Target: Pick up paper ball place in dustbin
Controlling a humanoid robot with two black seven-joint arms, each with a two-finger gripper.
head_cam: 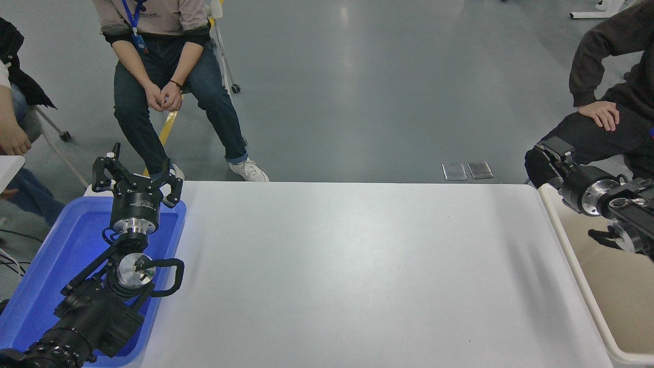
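While our right gripper (542, 153) hangs past the desk's right edge above the dustbin (572, 255), presumably for a drop, its jaws unreadable and the paper ball unseen, we list our left gripper (137, 176), fingers spread, parked over the blue tray (46, 266) at the left edge.

Single head view: high on robot's side, facing forward and down over white table (357, 266), moderately near.
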